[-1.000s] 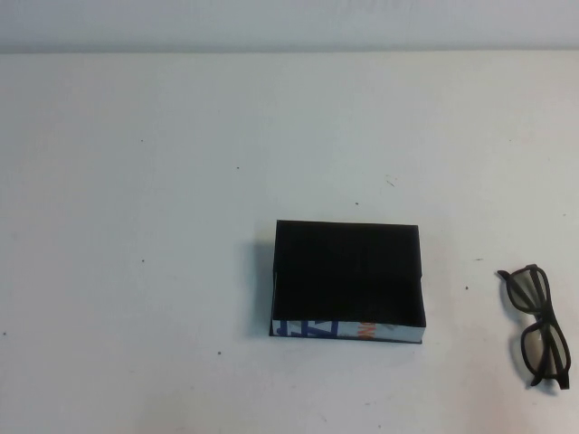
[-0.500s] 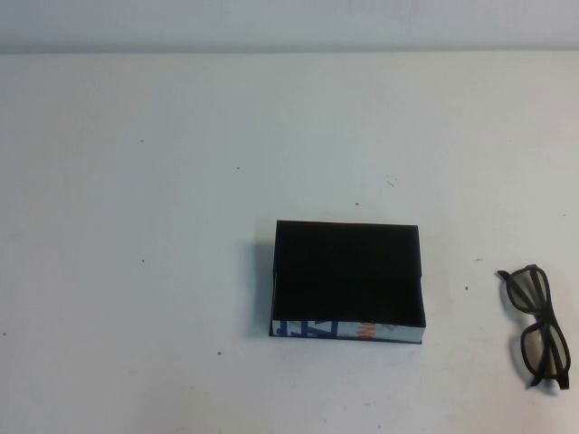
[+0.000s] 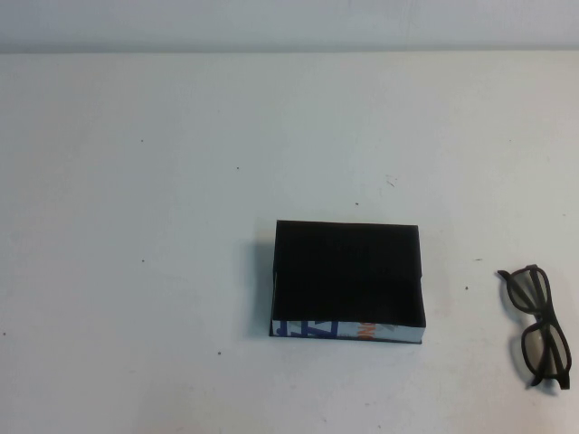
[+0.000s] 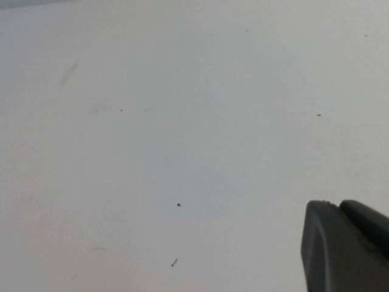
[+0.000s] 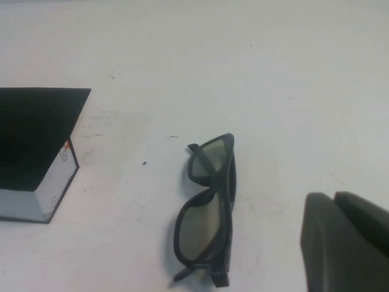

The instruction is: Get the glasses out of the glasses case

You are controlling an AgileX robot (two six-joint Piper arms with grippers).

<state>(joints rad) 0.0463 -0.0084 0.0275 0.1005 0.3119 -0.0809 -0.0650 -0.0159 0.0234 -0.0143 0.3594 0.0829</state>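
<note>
The glasses (image 3: 542,352) lie folded on the white table at the near right, outside the glasses case (image 3: 348,271) and apart from it. The case is a shallow open box, black inside and empty, with its white printed wall (image 3: 348,331) toward me. In the right wrist view the glasses (image 5: 201,227) lie a little ahead of my right gripper (image 5: 333,196), which is shut and empty, and the case (image 5: 33,131) shows to the left of them. My left gripper (image 4: 335,204) is shut and empty over bare table. Neither gripper shows in the high view.
The white table (image 3: 181,181) has only small dark specks on it. Its far edge meets a pale wall (image 3: 289,23) at the back.
</note>
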